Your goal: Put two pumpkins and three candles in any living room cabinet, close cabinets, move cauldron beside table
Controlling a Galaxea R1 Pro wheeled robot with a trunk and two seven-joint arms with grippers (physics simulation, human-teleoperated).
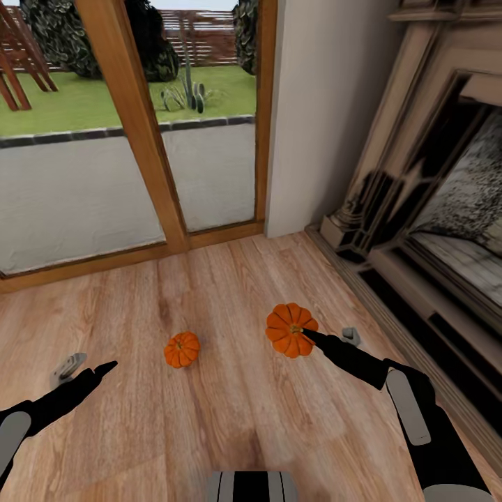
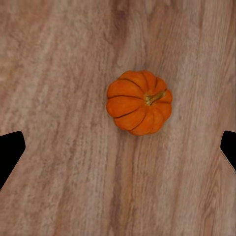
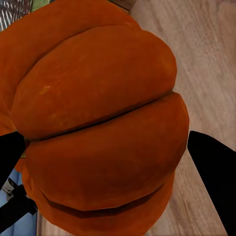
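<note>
Pumpkins, two, both in the head view. One pumpkin [image 1: 291, 330] sits at the tips of the right pincer [image 1: 315, 337], apparently off the floor [image 1: 230, 418], though the height is hard to judge. In the right wrist view this pumpkin [image 3: 98, 128] bulks between the two dark fingertips [image 3: 211, 172], which stand at either flank of it; the pincer appears clamped on it, contact on the near side being hidden by the fruit itself. The second pumpkin [image 1: 182, 349] rests on the bare planks ahead of the left pincer [image 1: 87, 369] and well apart from it. In the left wrist view that pumpkin [image 2: 139, 102] lies stem sideways, beyond and between the fingers [image 2: 10, 152], which are spread wide with nothing between them.

Step in hand, by judgement: collecting the pumpkins, the first gripped and the second still to be taken. Next move calls for the left pincer to be lowered over the second pumpkin, centred across its ribs, and shut on it; both must then be carried to a cabinet.

Views compared: the head view alone gives the room, with a glass door [image 1: 132, 125] to the garden beyond both pincers and a fireplace [image 1: 432, 209] off to the right pincer's outer side. The wrist views alone give finger spacing and, on the left, the stem's lie.
</note>
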